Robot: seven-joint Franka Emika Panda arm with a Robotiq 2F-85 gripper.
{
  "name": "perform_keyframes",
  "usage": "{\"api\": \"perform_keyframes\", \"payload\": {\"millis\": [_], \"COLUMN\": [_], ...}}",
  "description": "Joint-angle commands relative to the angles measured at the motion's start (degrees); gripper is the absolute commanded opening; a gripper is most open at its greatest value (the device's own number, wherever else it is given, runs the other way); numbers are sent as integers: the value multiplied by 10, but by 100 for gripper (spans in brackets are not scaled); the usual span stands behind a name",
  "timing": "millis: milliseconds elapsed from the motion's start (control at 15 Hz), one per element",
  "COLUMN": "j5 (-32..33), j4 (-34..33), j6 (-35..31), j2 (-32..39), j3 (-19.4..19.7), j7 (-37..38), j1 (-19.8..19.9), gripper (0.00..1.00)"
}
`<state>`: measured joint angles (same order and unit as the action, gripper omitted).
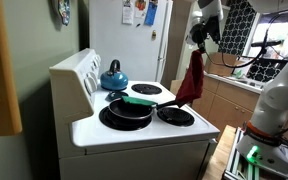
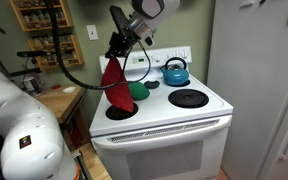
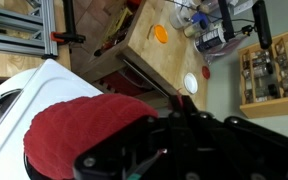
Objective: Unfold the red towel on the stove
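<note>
The red towel point(image 1: 191, 85) hangs in the air over the side edge of the white stove point(image 1: 144, 134), pinched at its top by my gripper point(image 1: 199, 40), which is shut on it. In an exterior view the red towel point(image 2: 114, 85) dangles from the gripper point(image 2: 119, 50) above the front burner of the stove point(image 2: 164, 113), its lower end just clear of the coil. In the wrist view the towel point(image 3: 79, 130) spreads out to the left, and a small red tip shows between the dark fingers of the gripper point(image 3: 181, 107).
A blue kettle point(image 1: 113, 75) point(image 2: 175, 71) stands on a back burner. A black pan point(image 1: 129, 112) with a green cloth-like pad point(image 1: 139, 100) sits on a front burner. A white refrigerator point(image 1: 134, 40) stands behind the stove. A wooden counter point(image 1: 234, 95) lies beside it.
</note>
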<state>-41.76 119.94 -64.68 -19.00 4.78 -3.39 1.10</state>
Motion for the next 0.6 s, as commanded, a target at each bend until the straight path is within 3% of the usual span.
{"api": "perform_keyframes", "payload": {"millis": [0, 533], "j5": [-14, 42], "j4": [6, 5], "j6": [29, -22], "j2": [35, 113], "j3": [17, 29], "j7": [-22, -85], "j1": [25, 60], "gripper": [1, 1]}}
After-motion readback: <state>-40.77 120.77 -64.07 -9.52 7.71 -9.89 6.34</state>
